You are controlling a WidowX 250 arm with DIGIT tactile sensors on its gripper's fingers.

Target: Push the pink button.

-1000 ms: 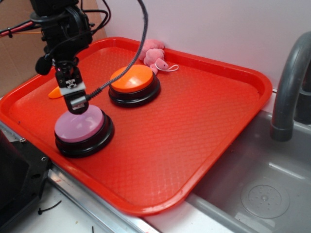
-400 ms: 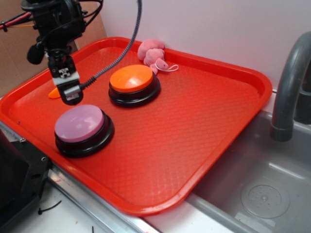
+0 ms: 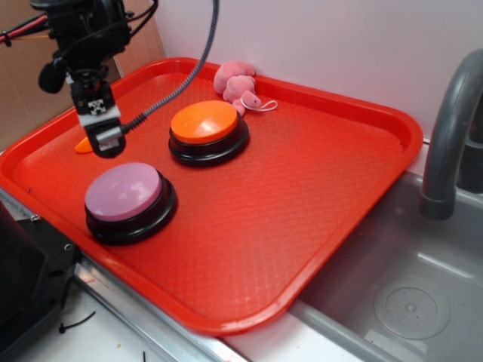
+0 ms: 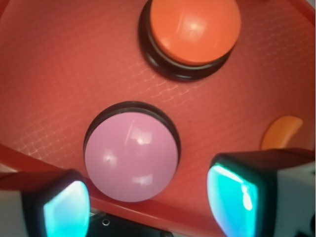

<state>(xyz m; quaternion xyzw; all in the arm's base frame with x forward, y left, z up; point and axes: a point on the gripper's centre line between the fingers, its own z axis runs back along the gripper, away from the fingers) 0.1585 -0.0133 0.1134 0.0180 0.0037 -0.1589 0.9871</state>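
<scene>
Exterior: black gripper (image 3: pixel 107 145) hanging clear above the red plastic tray (image 3: pixel 317 188), just behind the pale pink domed button on a black base (image 3: pixel 124 192); finger state hard to tell here.

Wrist: fingers (image 4: pixel 61 210) apart, button (image 4: pixel 131 155) between and below, untouched. Next, probably: straight descent onto the dome.

We're looking at a black arm (image 3: pixel 83 30) with a dark braided cable (image 3: pixel 185 79) looping off it and red wires near the top. Our end effector (image 3: pixel 103 139) carries a white tag with black markings, and up close its two fingers (image 4: pixel 64 210) show glowing cyan pads in black housings.
</scene>
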